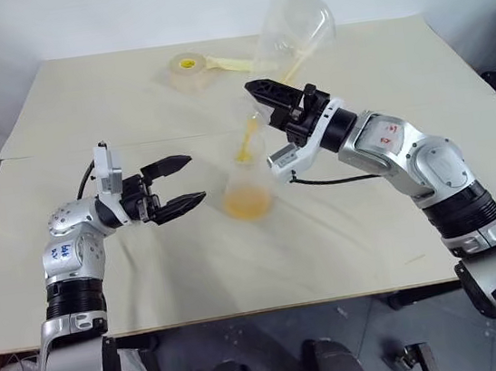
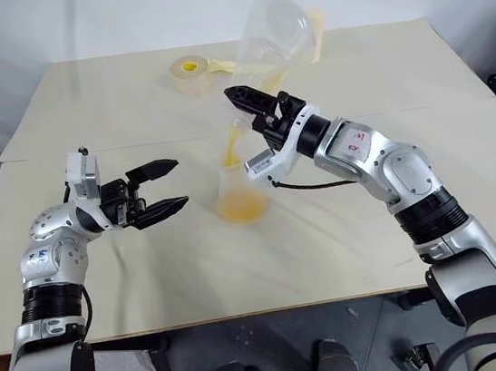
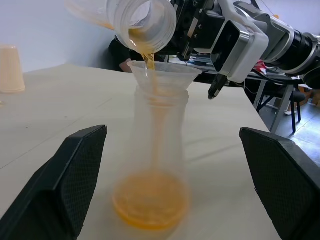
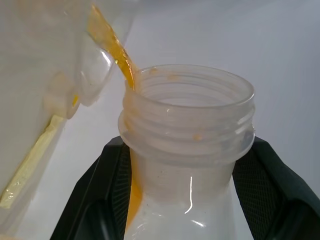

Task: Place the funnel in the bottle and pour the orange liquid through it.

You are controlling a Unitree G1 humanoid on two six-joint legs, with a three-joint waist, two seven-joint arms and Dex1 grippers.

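Item: pouring station on a cream table (image 1: 82, 107). Markings first. We note a white label with blue handwriting on the left forearm, and red characters on the right forearm; neither can be read. The left gripper (image 1: 194, 178), left of centre, reaches sideways toward the middle, its two black fingers spread wide and holding nothing. They stop short of the bottle (image 3: 157, 150) without touching it. The right gripper (image 1: 262, 95) comes in from the right on a raised, bent arm, clamped on the threaded neck of a second flask (image 1: 296, 33), which is tipped mouth-down at upper centre. The bottle stands upright at the centre of the table with the funnel (image 3: 165, 75) seated in its mouth. The orange liquid (image 3: 150, 205) falls in a thin stream from the flask's lip through the funnel and pools in the bottle's base. Also logged: a tape roll (image 1: 187, 68) at upper centre.
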